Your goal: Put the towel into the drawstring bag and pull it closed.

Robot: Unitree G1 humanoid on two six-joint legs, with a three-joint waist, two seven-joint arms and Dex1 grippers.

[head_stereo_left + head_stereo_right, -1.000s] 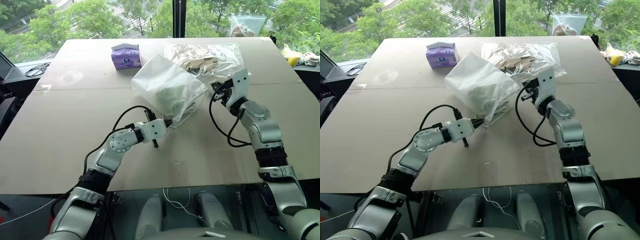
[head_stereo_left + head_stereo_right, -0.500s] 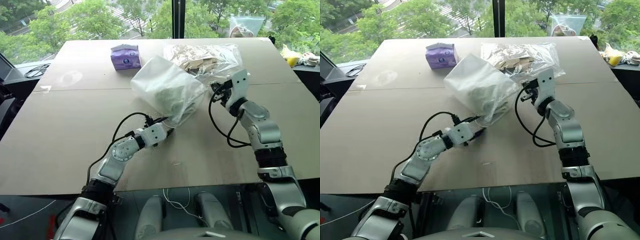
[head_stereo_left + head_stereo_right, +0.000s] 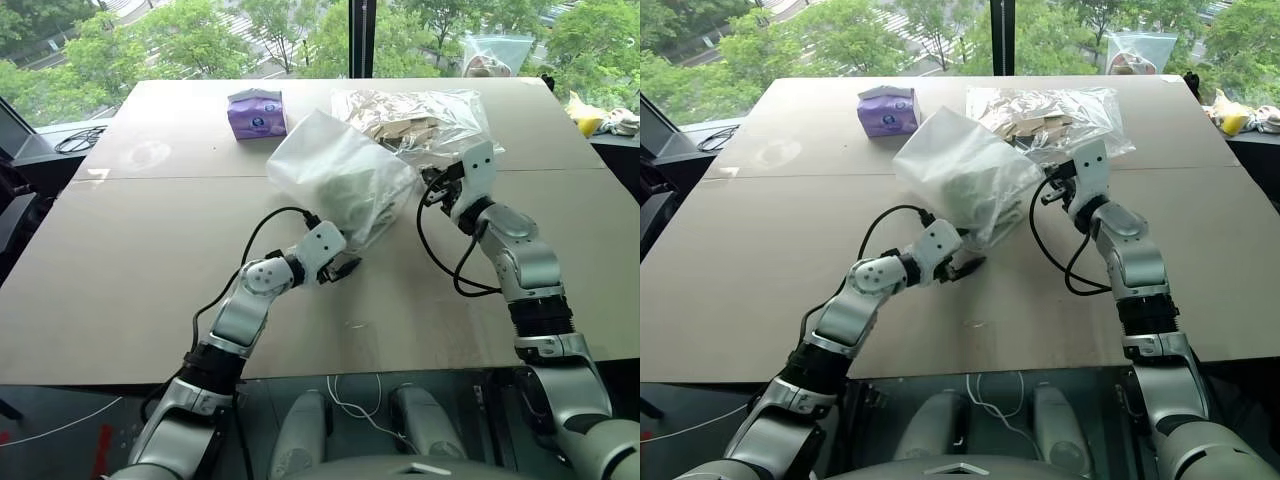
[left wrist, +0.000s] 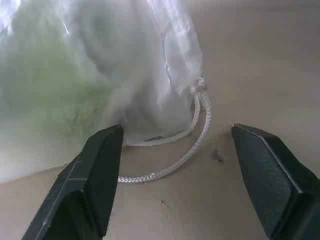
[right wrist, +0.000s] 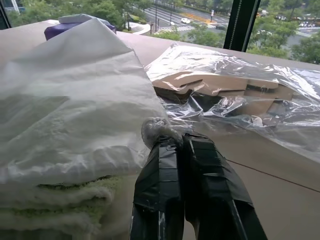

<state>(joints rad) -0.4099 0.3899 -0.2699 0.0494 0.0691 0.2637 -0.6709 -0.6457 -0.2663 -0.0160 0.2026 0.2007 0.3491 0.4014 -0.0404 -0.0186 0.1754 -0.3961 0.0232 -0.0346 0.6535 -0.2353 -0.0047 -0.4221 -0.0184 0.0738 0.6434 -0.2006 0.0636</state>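
Observation:
The translucent white drawstring bag lies on the table, its open mouth pointing toward me. Through its wall the pale green towel shows inside, also a green blur in the left wrist view. My left gripper is open at the bag's mouth, and the loose white cord lies on the table between its fingers, touching neither. On the bag's right side my right gripper is shut on a bunched bit of the bag's thin wall and holds that edge up.
A small purple packet sits behind the bag on the left. A clear plastic bag of cardboard pieces lies just behind my right gripper. Another clear bag stands at the far edge. Bare brown table stretches to the left.
My left gripper has opened at the bag's mouth, rolling and shifting slightly right. The right gripper has kept its grip and place.

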